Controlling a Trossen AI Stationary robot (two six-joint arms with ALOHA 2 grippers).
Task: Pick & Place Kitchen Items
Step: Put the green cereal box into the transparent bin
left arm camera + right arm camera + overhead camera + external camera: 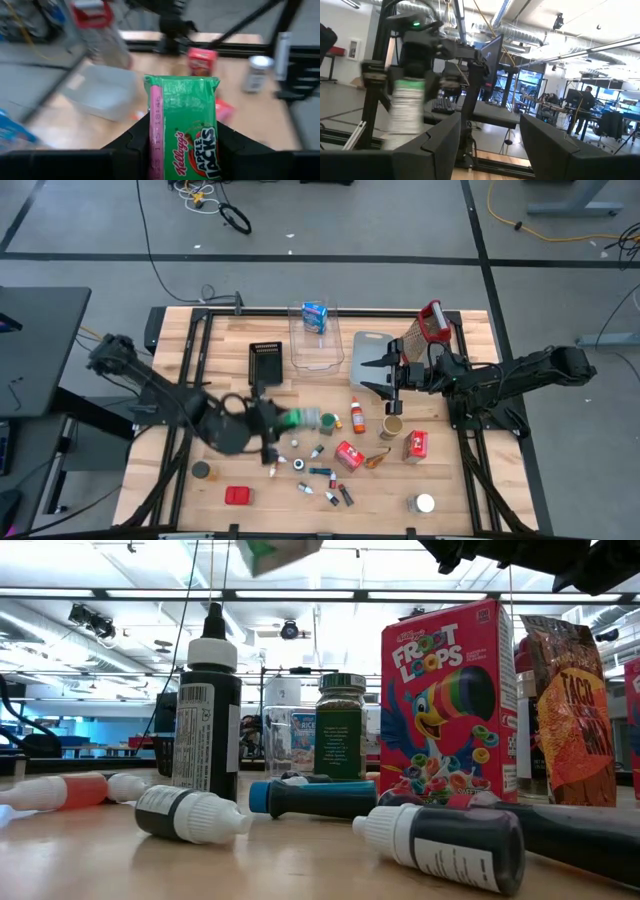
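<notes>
My left gripper (283, 422) is shut on a small green Apple Jacks box (183, 125), held in the air over the table's middle. The box also shows at the top of the low view (280, 552) and in the high view (303, 418). My right gripper (372, 375) is open and empty, hovering by the near edge of the grey-blue tray (368, 345). Several small bottles (190, 812), a Froot Loops box (440, 700) and a green-lidded jar (340, 725) rest on the table. My left gripper pinches the green box between its two fingers (134, 145), one on each of two opposite sides (155, 135). The fingers lie about level and point toward the table's right. The box sticks out ahead of them, printed face up, lifted clear of the table.
A clear bin (312, 348) holding a blue box (315, 314) stands at the far middle, with a black tray (264, 363) to its left. A metal grater with a red handle (428, 325) stands far right. Red boxes (348, 455), a can (391, 425) and jars (424, 503) are scattered near the front.
</notes>
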